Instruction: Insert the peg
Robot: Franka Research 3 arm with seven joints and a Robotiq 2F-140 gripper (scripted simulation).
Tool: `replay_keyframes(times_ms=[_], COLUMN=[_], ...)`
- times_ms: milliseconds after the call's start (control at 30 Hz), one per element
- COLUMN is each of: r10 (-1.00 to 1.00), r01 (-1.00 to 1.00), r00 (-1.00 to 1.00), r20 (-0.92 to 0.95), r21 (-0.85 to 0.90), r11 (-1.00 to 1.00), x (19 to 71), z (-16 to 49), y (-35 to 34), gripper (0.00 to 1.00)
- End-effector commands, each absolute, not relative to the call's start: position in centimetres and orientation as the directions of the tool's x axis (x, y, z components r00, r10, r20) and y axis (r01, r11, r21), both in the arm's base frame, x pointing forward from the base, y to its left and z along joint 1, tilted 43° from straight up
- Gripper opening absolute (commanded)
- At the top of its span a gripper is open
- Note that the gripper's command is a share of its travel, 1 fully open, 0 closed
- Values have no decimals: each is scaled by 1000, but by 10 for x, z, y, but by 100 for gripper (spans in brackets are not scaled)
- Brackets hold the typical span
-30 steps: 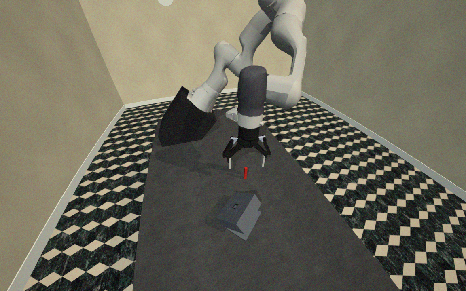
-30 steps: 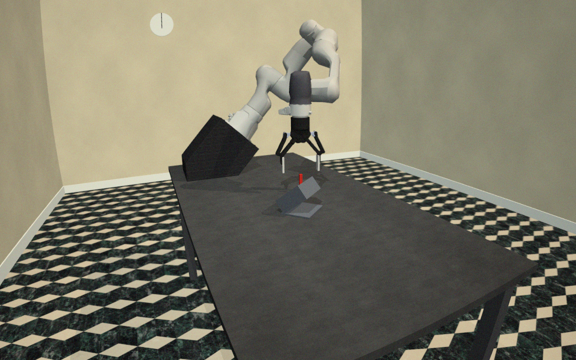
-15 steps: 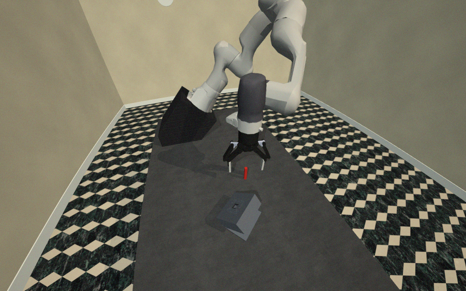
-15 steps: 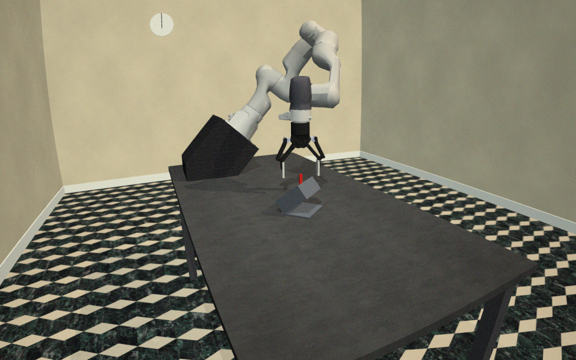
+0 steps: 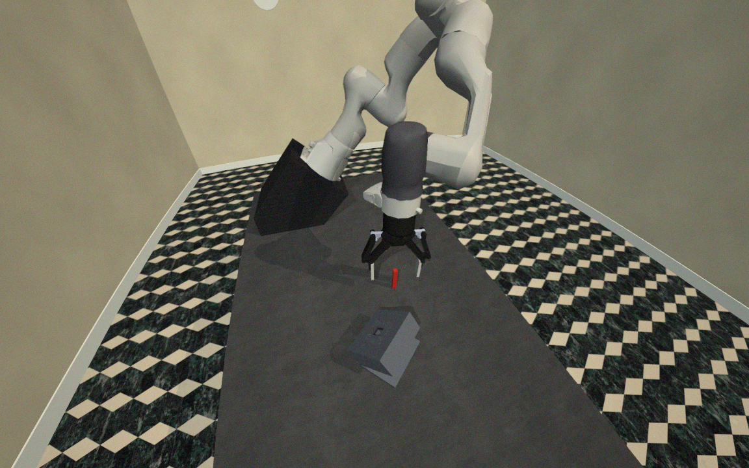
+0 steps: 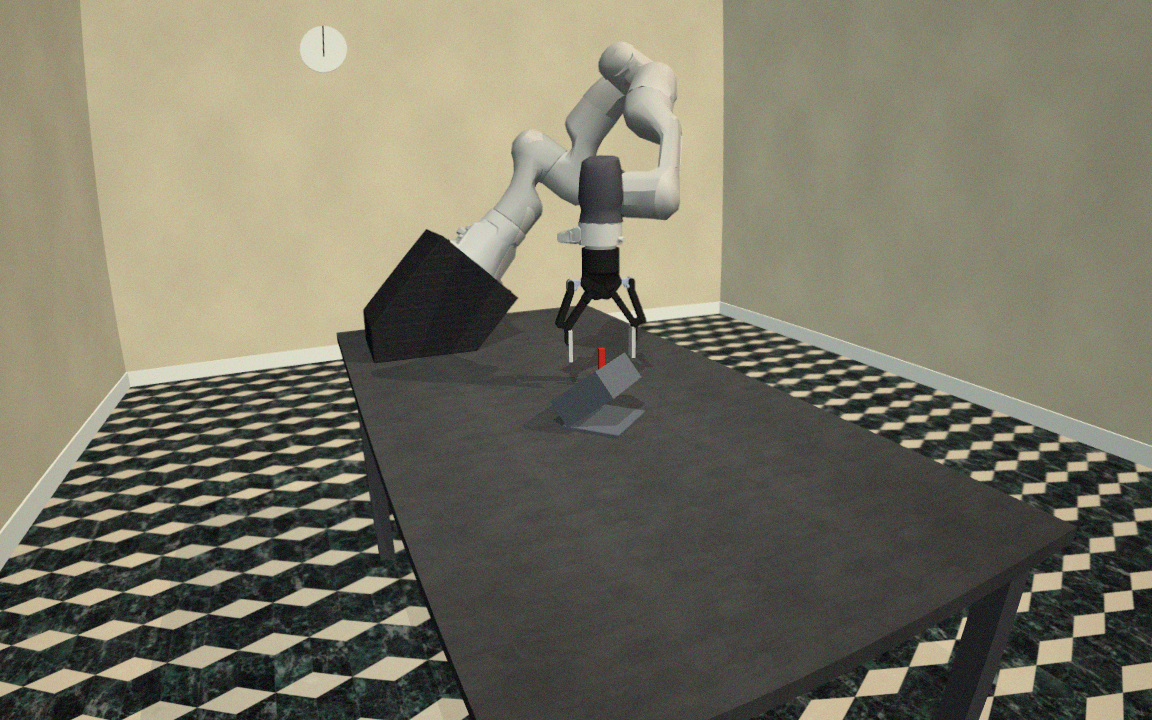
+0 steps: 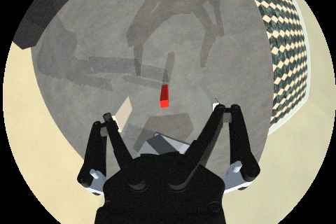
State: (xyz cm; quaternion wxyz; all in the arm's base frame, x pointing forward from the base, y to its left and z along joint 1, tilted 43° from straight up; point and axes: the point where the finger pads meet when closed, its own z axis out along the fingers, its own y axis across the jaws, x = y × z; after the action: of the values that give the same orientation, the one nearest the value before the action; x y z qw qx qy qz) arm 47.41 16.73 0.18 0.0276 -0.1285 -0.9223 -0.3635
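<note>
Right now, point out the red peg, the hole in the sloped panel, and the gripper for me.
red peg (image 5: 394, 278), top view, middle of its upright shaft.
hole (image 5: 378, 331), top view, the dark opening in the sloped panel's face.
gripper (image 5: 395, 273), top view, midway between its open fingers' tips.

Tabletop: dark grey matte tabletop carrying everything.
Peg: small red upright peg, just behind the grey sloped panel.
Pincer: black pincer, fingers spread wide, straddling the peg without touching.
</note>
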Motion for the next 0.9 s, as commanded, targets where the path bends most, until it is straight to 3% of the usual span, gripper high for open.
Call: replay_keyframes(times_ms=[0, 867], r10=[217, 217], r01=[257, 257], r00=[-965, -965], r20=[144, 144], r21=[663, 663], r11=[703, 703], x=[474, 474], z=[2, 2], y=[167, 167], gripper=[84, 45])
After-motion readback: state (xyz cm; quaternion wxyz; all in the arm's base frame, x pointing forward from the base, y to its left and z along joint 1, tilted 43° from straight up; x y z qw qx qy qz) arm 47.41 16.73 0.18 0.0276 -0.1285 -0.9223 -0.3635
